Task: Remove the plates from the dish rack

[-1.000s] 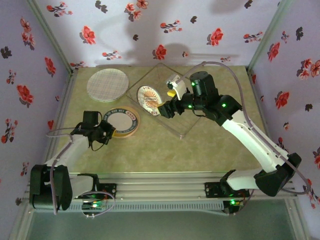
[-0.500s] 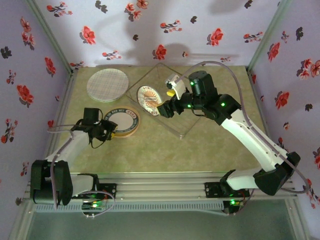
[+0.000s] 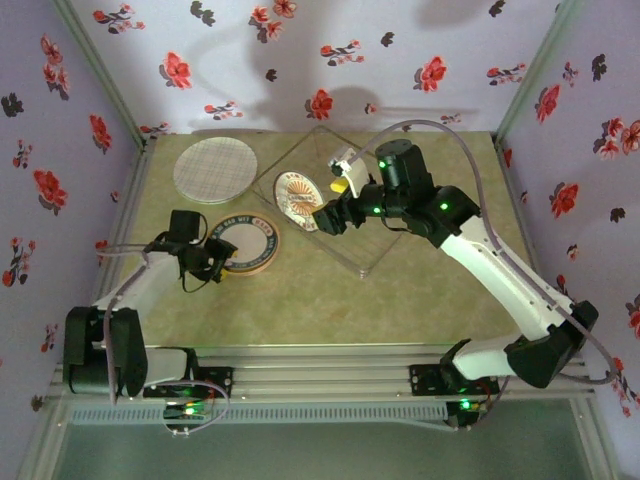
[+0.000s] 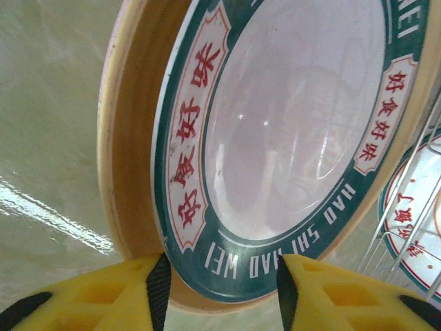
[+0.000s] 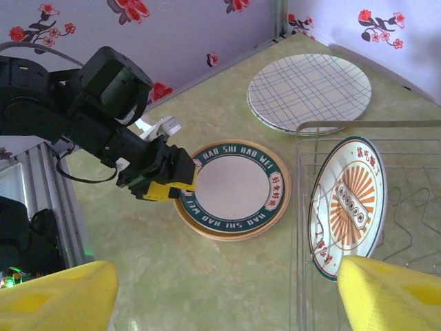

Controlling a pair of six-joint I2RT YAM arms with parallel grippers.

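Your left hand is spread, fingers loose around the rim of the green-rimmed plate, which lies on the orange-tan plate. Your right hand, spread wide, hovers by the sunburst plate standing in the dish rack. Next, I'd judge: pinch its rim and lift it clear.

Green-rimmed plate, orange-sunburst plate, grid-patterned plate.

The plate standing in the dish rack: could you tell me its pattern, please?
White plate, orange sunburst; best in right wrist view.
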